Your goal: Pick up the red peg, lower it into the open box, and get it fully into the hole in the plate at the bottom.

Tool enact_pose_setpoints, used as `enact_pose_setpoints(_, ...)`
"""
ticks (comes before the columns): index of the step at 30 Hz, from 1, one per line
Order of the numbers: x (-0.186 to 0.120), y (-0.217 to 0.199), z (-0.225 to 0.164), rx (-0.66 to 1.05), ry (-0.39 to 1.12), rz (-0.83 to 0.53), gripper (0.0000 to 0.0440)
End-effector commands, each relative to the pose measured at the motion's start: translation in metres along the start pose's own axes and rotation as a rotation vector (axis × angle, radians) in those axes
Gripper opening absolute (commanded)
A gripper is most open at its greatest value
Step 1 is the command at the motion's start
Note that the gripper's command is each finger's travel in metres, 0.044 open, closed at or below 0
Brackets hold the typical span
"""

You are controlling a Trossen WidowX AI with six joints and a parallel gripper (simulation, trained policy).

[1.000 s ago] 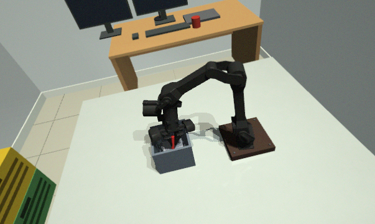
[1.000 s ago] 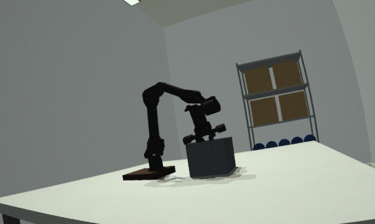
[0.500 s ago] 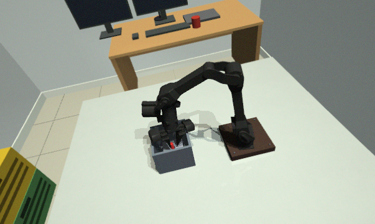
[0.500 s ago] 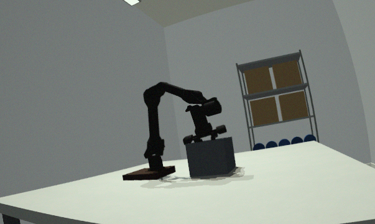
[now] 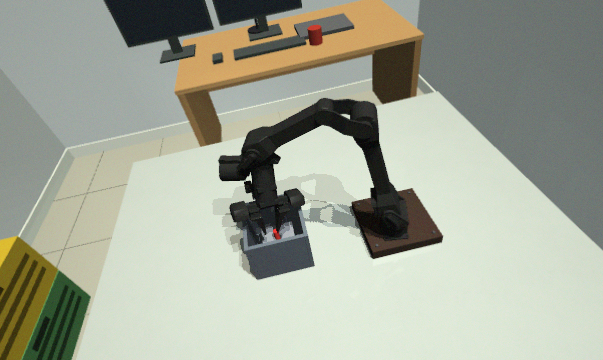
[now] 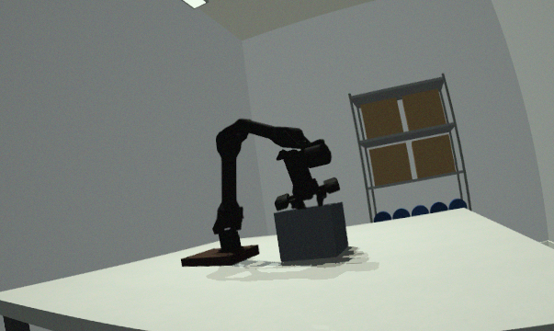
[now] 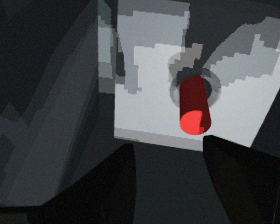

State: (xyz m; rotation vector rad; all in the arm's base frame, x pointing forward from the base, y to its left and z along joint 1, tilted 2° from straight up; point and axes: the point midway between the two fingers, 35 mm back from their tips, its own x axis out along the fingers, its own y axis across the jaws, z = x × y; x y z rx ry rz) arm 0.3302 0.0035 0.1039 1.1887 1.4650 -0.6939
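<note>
The red peg (image 5: 277, 234) (image 7: 195, 106) stands a little tilted at the hole (image 7: 208, 90) in the light plate (image 7: 146, 112). Its lower end is inside the ring around the hole, with part of the dark opening showing beside it. Its upper part sticks up above the plate; how deep it sits cannot be told. My gripper (image 5: 270, 231) (image 7: 168, 149) reaches down into the box and is open, its fingers apart and clear of the peg's top in the wrist view. The grey box (image 5: 281, 260) (image 6: 309, 235) hides the peg and fingertips in the exterior view.
The box walls surround my fingers closely. The arm's brown base board (image 5: 421, 215) (image 6: 217, 257) is beside the box on the white table (image 5: 406, 305) (image 6: 396, 285). A wooden desk (image 5: 206, 75) with monitors and a red cup (image 5: 315, 36) stands beyond.
</note>
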Motion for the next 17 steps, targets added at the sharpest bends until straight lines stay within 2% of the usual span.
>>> enact_pose_setpoints(1,-0.012,0.008,-0.002,0.0,0.027,0.035,0.016)
enact_pose_setpoints(17,-0.047,0.028,-0.004,0.01,0.139,0.154,0.0241)
